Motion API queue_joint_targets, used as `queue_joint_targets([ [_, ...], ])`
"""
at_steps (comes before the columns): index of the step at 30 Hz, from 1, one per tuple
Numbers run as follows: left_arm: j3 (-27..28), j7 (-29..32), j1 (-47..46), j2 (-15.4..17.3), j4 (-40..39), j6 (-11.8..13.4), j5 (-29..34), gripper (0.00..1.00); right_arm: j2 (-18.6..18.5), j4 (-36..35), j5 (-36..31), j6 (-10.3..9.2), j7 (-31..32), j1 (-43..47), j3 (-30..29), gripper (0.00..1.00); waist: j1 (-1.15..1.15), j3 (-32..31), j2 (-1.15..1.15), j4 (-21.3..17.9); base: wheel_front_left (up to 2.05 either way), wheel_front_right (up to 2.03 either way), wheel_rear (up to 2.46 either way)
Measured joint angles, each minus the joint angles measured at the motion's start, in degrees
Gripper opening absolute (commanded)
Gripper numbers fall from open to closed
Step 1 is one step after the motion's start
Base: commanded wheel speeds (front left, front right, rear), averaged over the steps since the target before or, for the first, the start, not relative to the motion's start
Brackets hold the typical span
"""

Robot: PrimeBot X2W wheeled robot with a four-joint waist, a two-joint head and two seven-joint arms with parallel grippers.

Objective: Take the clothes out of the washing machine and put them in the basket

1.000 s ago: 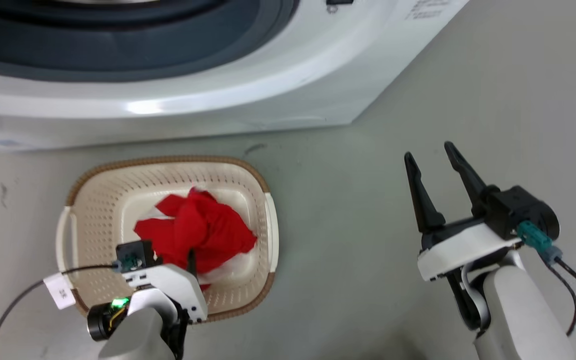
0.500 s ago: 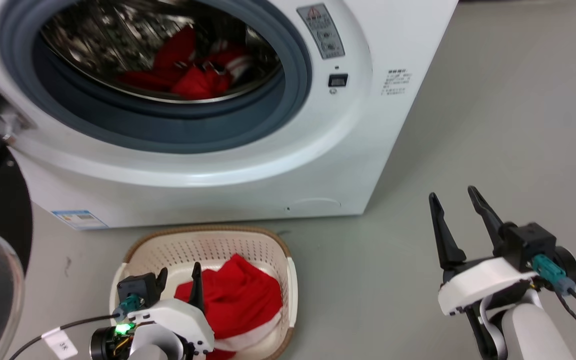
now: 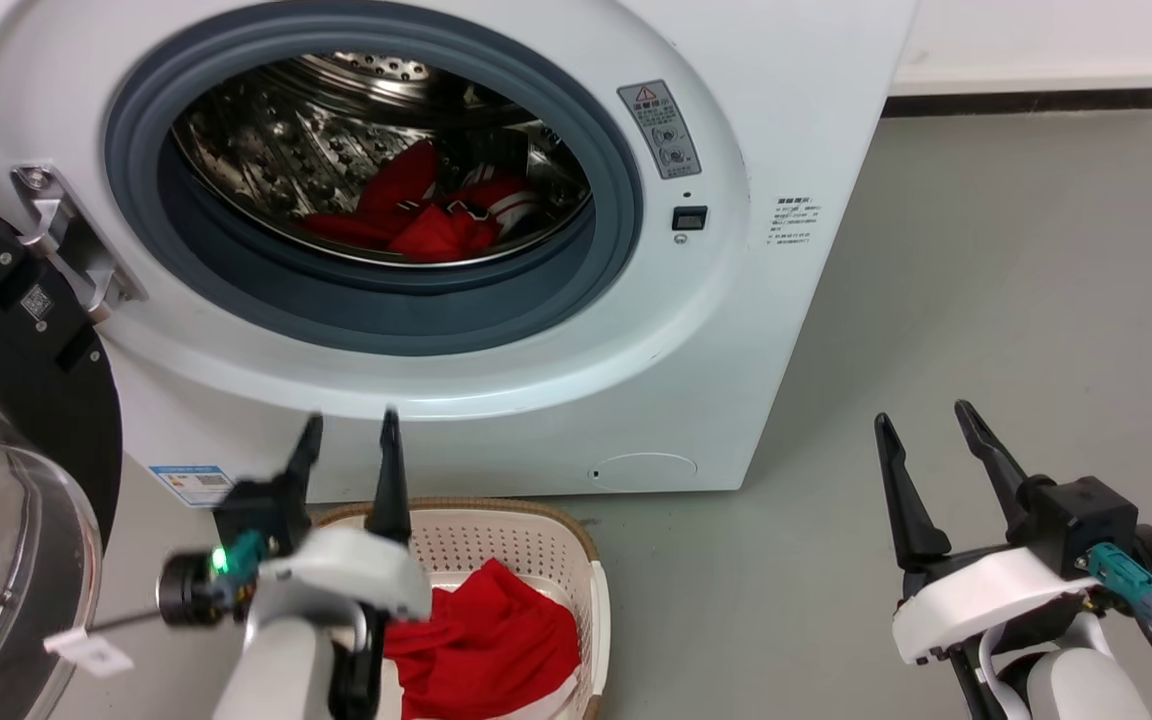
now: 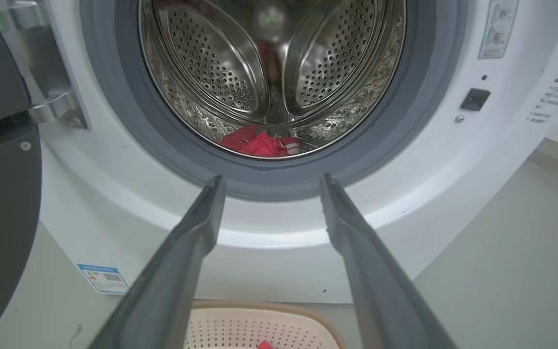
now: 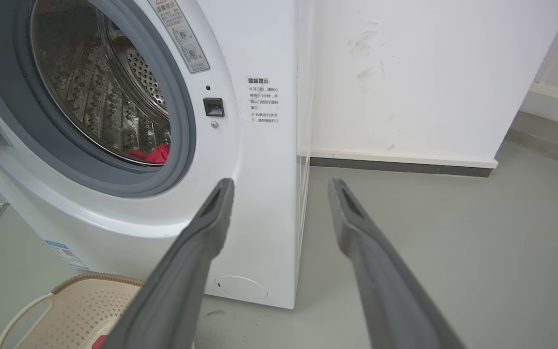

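The washing machine [image 3: 736, 330] is seen with its door [image 3: 46, 380] swung open to the left, and at the bottom of the steel drum [image 3: 266, 140] some red clothes [image 3: 426, 215] with white trim are lying in a heap. The basket [image 3: 536, 540] is placed on the floor [image 3: 986, 280] just in front of the machine, below the porthole, and a red garment [image 3: 496, 640] is lying inside it. The left hand [image 3: 350, 420] is held above the near-left part of the basket, with its fingers pointed up toward the porthole. The fingers are spread apart and nothing is held between them. In the left wrist view the lower rim of the porthole is seen through the gap between the two fingers. The right hand [image 3: 922, 414] is held over the floor, to the right of the machine and well apart from the basket. Its fingers are spread as well, and nothing is gripped by them.
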Motion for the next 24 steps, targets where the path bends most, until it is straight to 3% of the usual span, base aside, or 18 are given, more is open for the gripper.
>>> queue_joint_targets([
  [6, 0.4, 0.0, -9.82, 1.25, 0.77, -1.53, 1.51, 1.0, -0.01, -3.87, 0.13, -0.01, 0.92, -0.06, 0.93, 1.0, 0.0, 2.49, 0.0, -0.74, 0.0, 0.0, 0.0],
  [16, 0.91, 2.33, -31.33, 4.97, 14.28, -2.57, 1.57, 1.0, -0.02, -9.72, 1.14, -0.01, 0.82, -2.38, 2.5, 1.0, 0.02, 11.51, 0.0, -2.88, 0.0, 0.0, 0.0],
  [24, 0.99, 8.73, -47.78, 9.78, 25.4, -3.64, 1.42, 1.0, -0.02, -12.43, 3.2, 0.0, -0.92, -5.34, 5.02, 1.0, 0.03, 20.77, 0.0, -5.07, 0.0, 0.0, 0.0],
])
